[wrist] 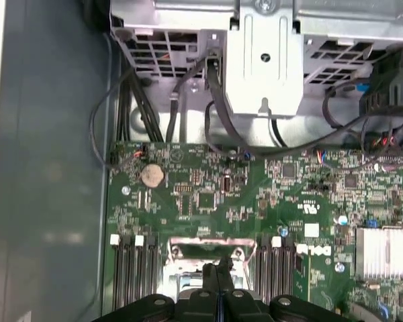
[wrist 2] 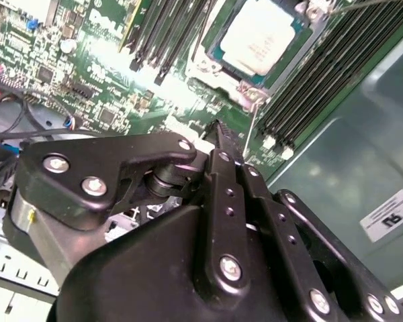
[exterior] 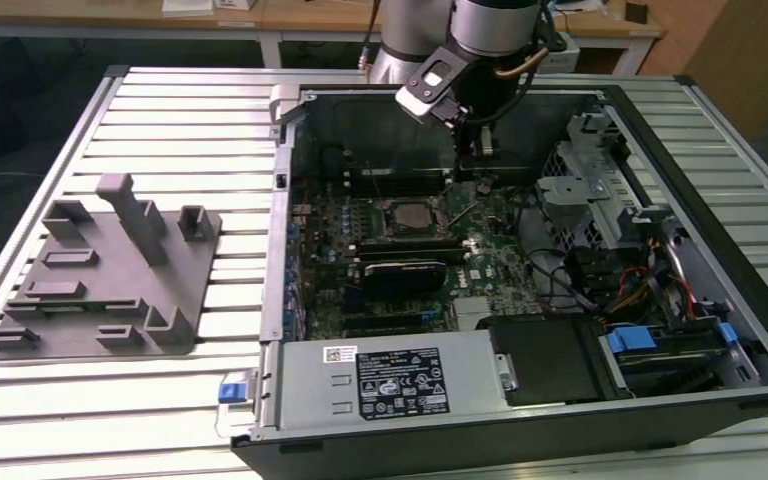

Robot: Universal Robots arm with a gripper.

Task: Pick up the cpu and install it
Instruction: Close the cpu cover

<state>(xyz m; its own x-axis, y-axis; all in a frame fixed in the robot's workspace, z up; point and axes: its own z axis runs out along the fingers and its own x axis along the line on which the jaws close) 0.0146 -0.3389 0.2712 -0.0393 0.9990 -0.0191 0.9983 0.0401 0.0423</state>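
Slatted table (exterior: 157, 110) holds case (exterior: 491, 450); cpu (wrist 2: 258, 33) sits socketed inside.

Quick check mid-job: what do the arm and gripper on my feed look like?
The arm is a silver-grey cylinder with a dark lower section, a pale camera box mounted beside it and a tan cable looping past. The gripper is matte black, with angular linkage plates, silver screws and slim fingers dotted with small holes.
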